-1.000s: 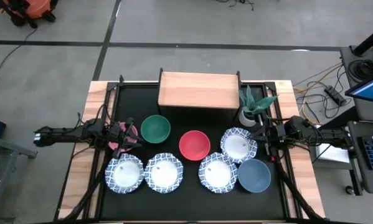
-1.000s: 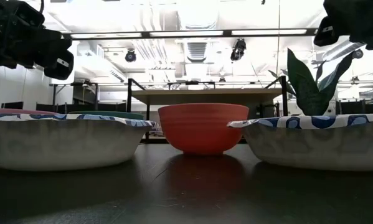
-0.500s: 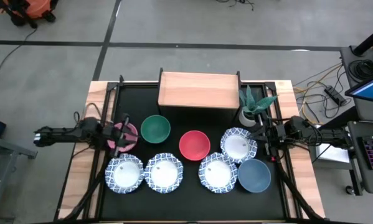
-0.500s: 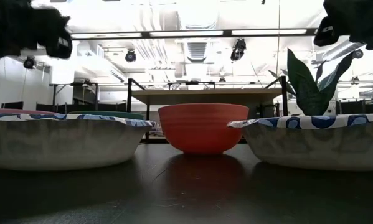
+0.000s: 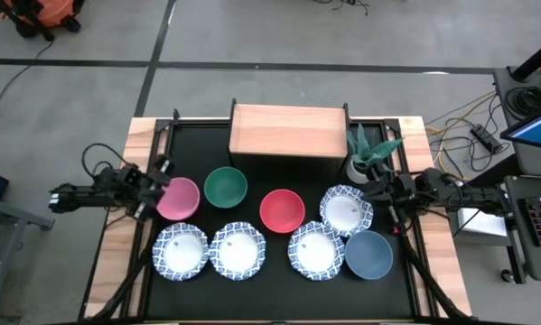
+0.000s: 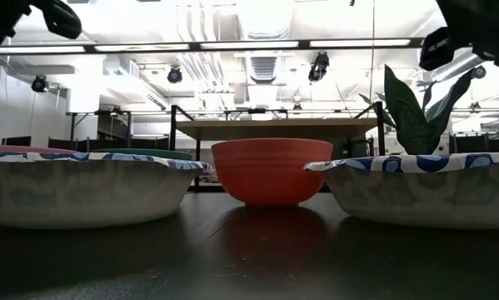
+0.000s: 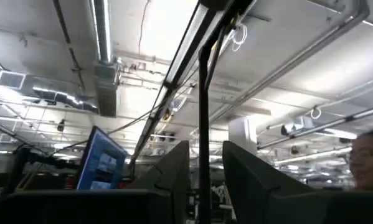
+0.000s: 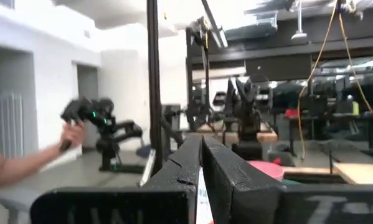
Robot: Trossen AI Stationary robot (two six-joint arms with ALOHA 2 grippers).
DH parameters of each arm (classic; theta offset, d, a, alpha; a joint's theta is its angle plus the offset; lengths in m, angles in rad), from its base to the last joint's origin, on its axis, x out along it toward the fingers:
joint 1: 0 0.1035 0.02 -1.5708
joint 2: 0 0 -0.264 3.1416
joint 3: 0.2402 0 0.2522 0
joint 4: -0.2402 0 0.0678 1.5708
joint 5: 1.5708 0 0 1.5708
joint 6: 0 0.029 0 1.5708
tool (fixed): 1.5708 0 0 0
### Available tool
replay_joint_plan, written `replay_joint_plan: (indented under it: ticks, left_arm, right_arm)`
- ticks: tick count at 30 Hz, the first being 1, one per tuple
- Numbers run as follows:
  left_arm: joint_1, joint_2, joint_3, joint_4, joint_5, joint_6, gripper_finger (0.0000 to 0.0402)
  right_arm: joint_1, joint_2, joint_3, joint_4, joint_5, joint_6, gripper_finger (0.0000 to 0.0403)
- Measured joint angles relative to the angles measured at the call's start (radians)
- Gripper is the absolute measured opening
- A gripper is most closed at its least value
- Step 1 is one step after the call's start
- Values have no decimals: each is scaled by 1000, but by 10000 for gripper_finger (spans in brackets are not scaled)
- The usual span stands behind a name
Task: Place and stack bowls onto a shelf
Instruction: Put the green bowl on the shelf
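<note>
Left gripper (image 5: 154, 186) sits just beside the pink bowl (image 5: 179, 199) at the table's left, fingers slightly parted and empty; best to bite the near rim squarely before lifting toward the bare shelf (image 5: 288, 132); right gripper (image 5: 385, 194) waits closed.

Overhead and table-level views share, seemingly, the red bowl (image 5: 282, 210).

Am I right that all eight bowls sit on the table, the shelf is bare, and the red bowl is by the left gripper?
Not quite: in the high view the bowl by the left gripper is the pink bowl. The red bowl sits mid-table. All eight bowls are on the table and the shelf is bare.
</note>
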Motion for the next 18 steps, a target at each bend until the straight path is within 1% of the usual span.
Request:
replay_joint_plan:
  ticks: [2,6,8,9,15,18]
  left_arm:
    - [0,2,0,3,-58,0,80]
    - [0,33,0,2,-247,6,80]
    - [0,59,0,1,-331,-33,80]
    - [0,76,3,-2,-355,-49,80]
    - [0,224,83,-44,-364,-102,80]
    - [0,294,147,-142,-357,-191,80]
  right_arm:
    - [0,2,0,44,37,8,9]
    - [0,19,0,138,211,26,9]
    - [0,30,4,164,274,35,9]
    - [0,37,11,163,285,35,9]
    - [0,122,95,161,286,-2,9]
    - [0,167,163,103,287,-8,9]
